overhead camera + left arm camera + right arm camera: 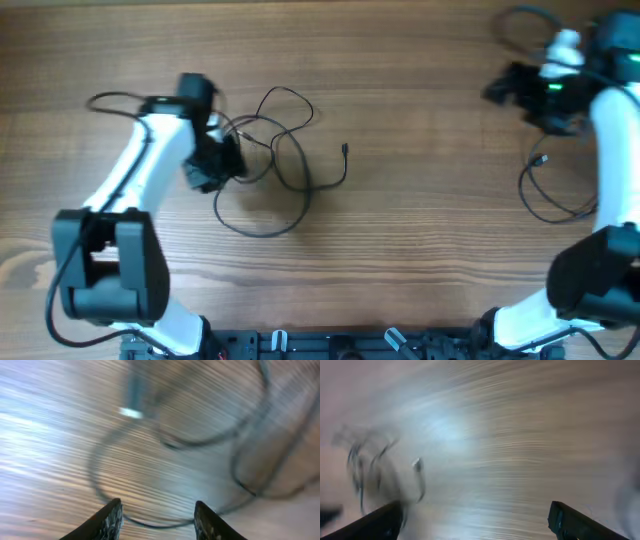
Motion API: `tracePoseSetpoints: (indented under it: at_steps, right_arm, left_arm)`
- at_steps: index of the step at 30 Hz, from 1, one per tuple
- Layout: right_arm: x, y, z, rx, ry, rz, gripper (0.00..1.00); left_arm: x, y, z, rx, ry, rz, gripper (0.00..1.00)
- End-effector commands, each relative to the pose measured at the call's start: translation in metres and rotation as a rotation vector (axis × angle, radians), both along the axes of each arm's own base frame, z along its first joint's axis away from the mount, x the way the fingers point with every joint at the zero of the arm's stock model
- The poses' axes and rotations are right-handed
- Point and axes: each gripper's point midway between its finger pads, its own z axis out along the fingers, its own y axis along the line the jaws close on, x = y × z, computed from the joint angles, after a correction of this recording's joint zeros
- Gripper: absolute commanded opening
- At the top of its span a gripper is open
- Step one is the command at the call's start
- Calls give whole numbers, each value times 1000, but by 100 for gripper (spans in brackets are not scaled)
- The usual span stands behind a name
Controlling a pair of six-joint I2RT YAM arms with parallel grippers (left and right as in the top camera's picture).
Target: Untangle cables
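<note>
The step in hand looks like picking a strand out of the knot. The left gripper [215,165] sits at the edge of the tangle of thin black flexible cables [285,160], which spreads out just ahead of its fingertips on the brown wood-grain table [420,260]. In the left wrist view the jaws stand partly apart, clamped on nothing. One loop of cord [150,523] crosses the gap between the fingertips, and more loops lie ahead of them, all blurred.

The right gripper [500,88] is well apart from the tangle, its jaws wide and empty. The right wrist view shows only a smear of cords [370,472] far off beyond its left finger.

The next move probably calls for the left gripper to draw back from the tangle, empty, while the right gripper comes across for a free end, perhaps the small plug [344,150] on the tangle's far side.

A single thin black cord [550,195] lies near the right arm, apart from the knot. The overlapping loops stand in the way of a clean one-strand grip. The left arm's own thicker black wire [110,100] trails behind the gripper and should be left alone.
</note>
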Motion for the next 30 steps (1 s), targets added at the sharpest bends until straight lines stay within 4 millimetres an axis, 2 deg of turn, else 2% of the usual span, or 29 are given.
tracePoseSetpoints:
  at_steps: [1,4,6,7,8,10,12,14,16,19,21,23,26,30]
  right_arm:
    - [-9,76,-9,-96,-13,289,95]
    - [-25,141,-11,-132,-22,420,96]
    - [-35,186,-12,-106,-25,449,96]
    - [-40,202,-15,-92,-13,449,96]
    - [-48,227,-28,-84,18,468,96]
    - [-57,249,-47,-85,61,496,96]
    - [-64,263,-63,-88,98,516,98]
    - [-75,277,-81,-103,148,537,98]
    - [-83,287,-98,-125,176,555,94]
    - [-81,294,-126,-173,217,454,90]
    - [-79,297,-136,-168,232,430,87]
    - [-79,298,-145,-166,256,399,83]
    - [-85,300,-158,-170,306,349,75]
    - [-100,310,-168,-185,341,341,71]
  left_arm:
    - [-4,66,2,33,22,205,50]
    - [-20,104,2,-6,66,363,51]
    - [-37,117,-8,-21,102,424,54]
    - [-46,118,-14,-29,120,426,55]
    - [-57,113,-27,-52,138,418,55]
    - [-67,104,-34,-79,146,396,55]
    - [-68,99,-26,-105,122,367,54]
    - [-64,93,-4,-130,44,339,53]
    - [-63,94,20,-107,-46,333,53]
    - [-72,102,59,-3,-186,327,54]
    - [-77,103,76,47,-262,317,55]
    - [-80,98,84,63,-315,298,56]
    - [-81,94,82,63,-327,281,57]
    - [-79,93,82,64,-333,276,57]
